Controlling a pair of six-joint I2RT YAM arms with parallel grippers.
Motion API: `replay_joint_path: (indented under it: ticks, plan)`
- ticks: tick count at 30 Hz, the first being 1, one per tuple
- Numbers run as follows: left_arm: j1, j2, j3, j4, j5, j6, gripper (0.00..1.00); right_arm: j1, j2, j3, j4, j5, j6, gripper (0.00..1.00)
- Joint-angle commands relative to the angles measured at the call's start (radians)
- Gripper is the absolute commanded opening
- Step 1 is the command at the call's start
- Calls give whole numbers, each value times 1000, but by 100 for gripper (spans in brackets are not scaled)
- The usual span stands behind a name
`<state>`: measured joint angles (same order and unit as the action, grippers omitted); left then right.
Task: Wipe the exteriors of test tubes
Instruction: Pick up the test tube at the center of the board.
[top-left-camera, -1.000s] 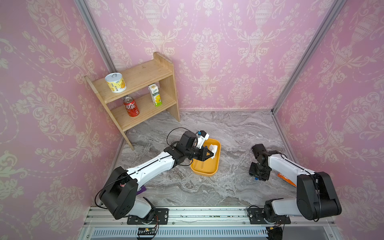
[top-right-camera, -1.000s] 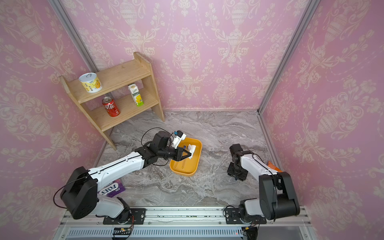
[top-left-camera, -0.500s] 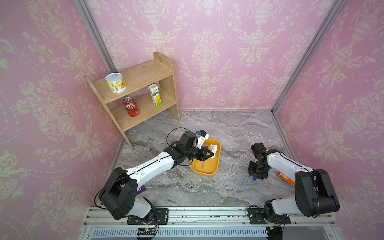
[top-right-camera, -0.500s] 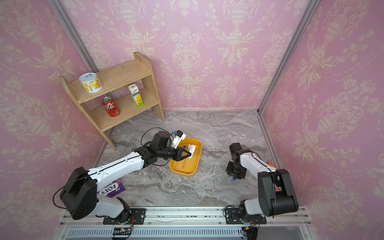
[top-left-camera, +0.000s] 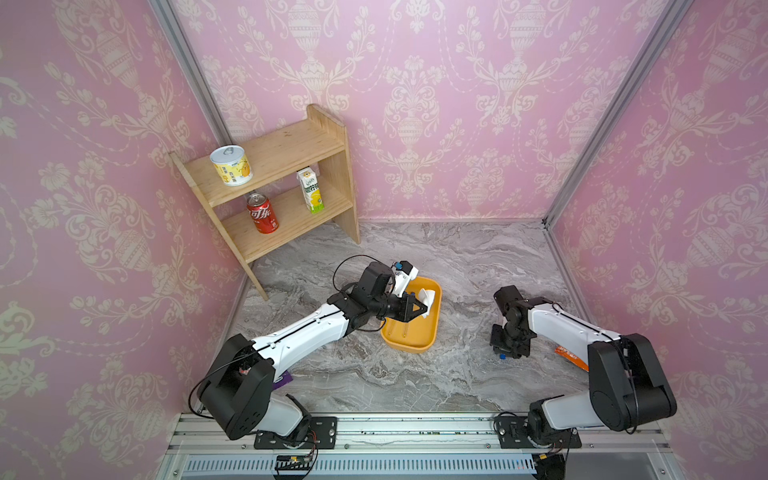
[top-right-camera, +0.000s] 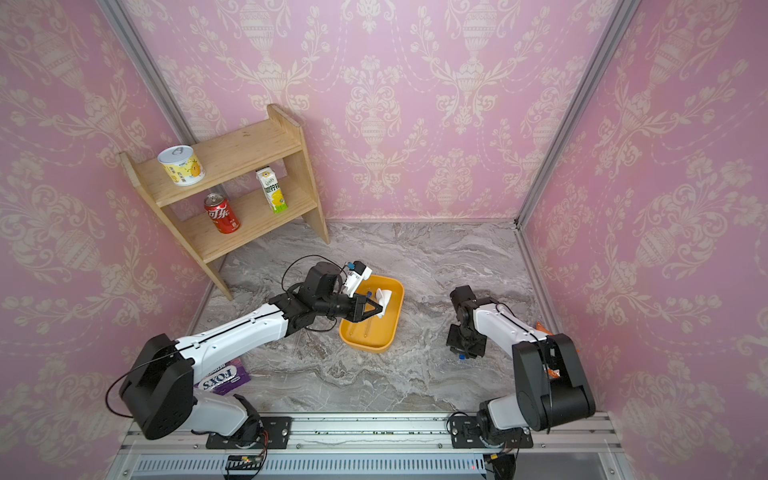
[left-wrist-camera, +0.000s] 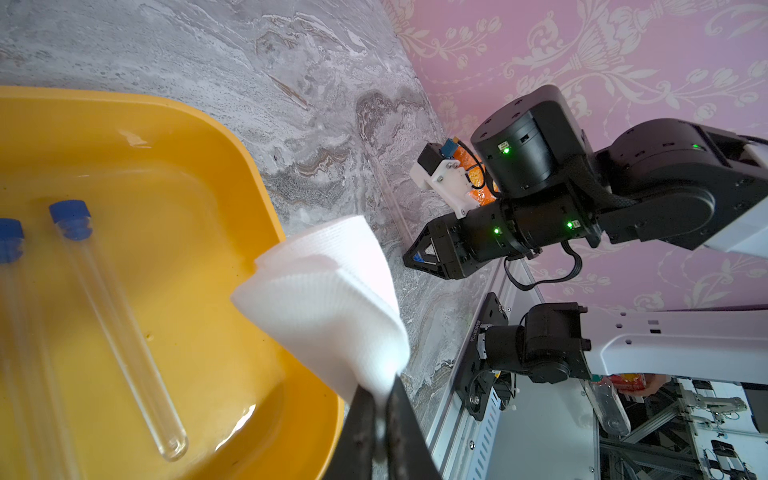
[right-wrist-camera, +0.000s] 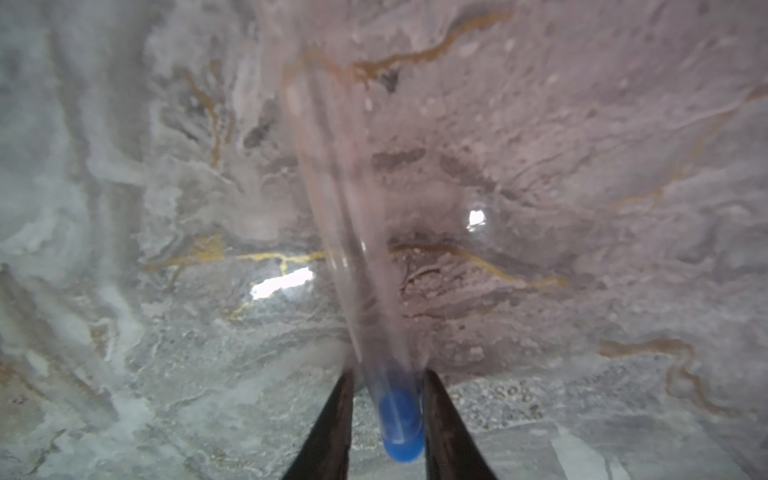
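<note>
The left gripper (left-wrist-camera: 380, 399) was clamped shut on 1 corner of the pad (left-wrist-camera: 328, 299), with no gap between its fingers (left-wrist-camera: 361, 432). The pad was folded and fanned out ahead of the fingertips. Both top views put this gripper over the tray (top-left-camera: 409, 348), with the pad above the tray's inside.

Below that gripper and off to 1 side, 2 tubes (left-wrist-camera: 116, 324) lay flat on the tray floor, side by side, each with a blue cap. 1 of them was only partly in the wrist view. Neither touched the pad or the fingers.

The right gripper (right-wrist-camera: 386, 374) stood well apart from the tray and the left gripper, pointed down at the table (right-wrist-camera: 582, 166). In both top views it sat low over the marble.

A 3rd tube (right-wrist-camera: 345, 208) lay on the table under it. Its cap (right-wrist-camera: 401, 428) sat back between the 2 fingers (right-wrist-camera: 328, 428), and the glass ran out ahead of the fingertips. The jaws stood narrow, 1 finger on each side of the tube just ahead of the cap.

This wrist view was blurred. I could not tell whether the pads touched the glass, or whether the tube was gripped. In a top view a speck of blue showed at the fingertips.
</note>
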<state>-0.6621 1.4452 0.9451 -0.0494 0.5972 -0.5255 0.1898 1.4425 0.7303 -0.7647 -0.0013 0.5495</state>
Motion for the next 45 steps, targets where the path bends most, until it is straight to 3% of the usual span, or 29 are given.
replay_joint_path:
  ticks: [1, 28, 45]
  plan:
    - [10, -26, -12, -19, 2, 1, 10, 23, 35, -2, -18, -3, -4, 29]
    - [10, -12, -5, -15, 6, -1, 10, 58, 67, 15, -31, 32, 3, 15]
    - [11, -12, -8, -17, 0, -1, 10, 68, -7, 57, -94, 25, 8, 11]
